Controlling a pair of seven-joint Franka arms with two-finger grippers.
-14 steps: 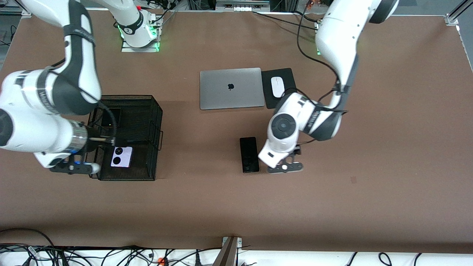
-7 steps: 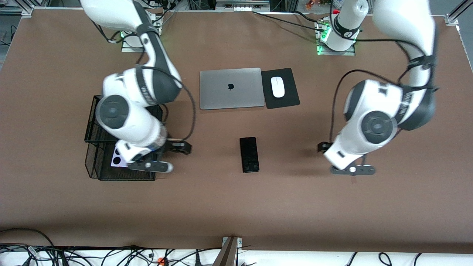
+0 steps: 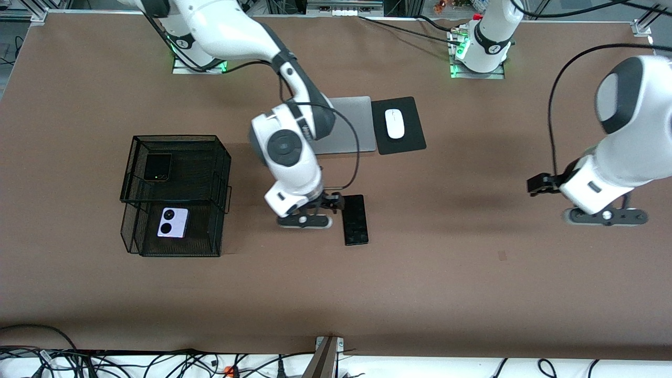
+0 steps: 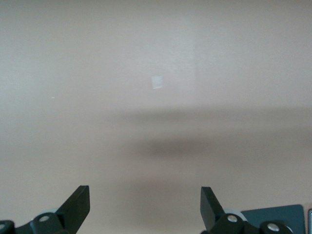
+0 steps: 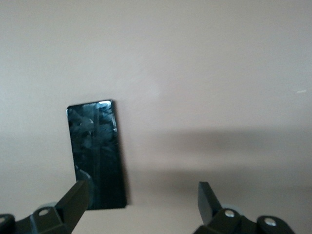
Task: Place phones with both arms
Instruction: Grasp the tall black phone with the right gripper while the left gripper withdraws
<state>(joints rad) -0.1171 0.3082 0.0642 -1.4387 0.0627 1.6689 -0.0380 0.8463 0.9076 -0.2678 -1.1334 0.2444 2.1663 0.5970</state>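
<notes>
The long black phone (image 3: 355, 219) lies flat on the brown table in the middle. My right gripper (image 3: 334, 202) hangs open and empty well above the table, beside that phone on the side toward the right arm's end. In the right wrist view the phone (image 5: 95, 153) lies next to one finger, its near end partly between the open fingers. The small black phone (image 3: 157, 167) and the lilac phone (image 3: 172, 222) lie in the black wire basket (image 3: 223, 157). My left gripper (image 3: 541, 185) is open and empty over bare table near the left arm's end; in the left wrist view it (image 4: 144, 204) shows mostly bare table.
A grey laptop (image 3: 352, 123), partly hidden by my right arm, lies farther from the camera than the long phone. Beside it, a white mouse (image 3: 395, 123) sits on a black pad (image 3: 412, 139). Cables run along the table's near edge.
My right arm has swung from the basket to the middle, beside the long black phone. My left arm has moved from beside that phone out toward its own end of the table.
</notes>
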